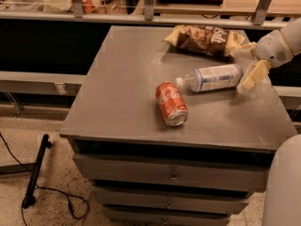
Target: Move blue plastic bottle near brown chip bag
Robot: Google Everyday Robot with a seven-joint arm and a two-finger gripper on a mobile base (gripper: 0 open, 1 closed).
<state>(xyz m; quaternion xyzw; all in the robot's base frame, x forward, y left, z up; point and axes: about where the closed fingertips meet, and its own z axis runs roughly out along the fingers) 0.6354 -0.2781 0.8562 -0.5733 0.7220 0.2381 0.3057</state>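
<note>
The blue plastic bottle lies on its side on the grey cabinet top, white cap pointing left, base pointing right. The brown chip bag lies flat at the far edge, just beyond the bottle. My gripper comes in from the right edge, low over the top. It is open, with one pale finger beside the bag's right end and the other finger right at the bottle's base. It holds nothing.
A red-orange soda can lies on its side just left and in front of the bottle's cap. The cabinet has drawers below. A rail with posts and a shelf run behind. A black cable lies on the floor at left.
</note>
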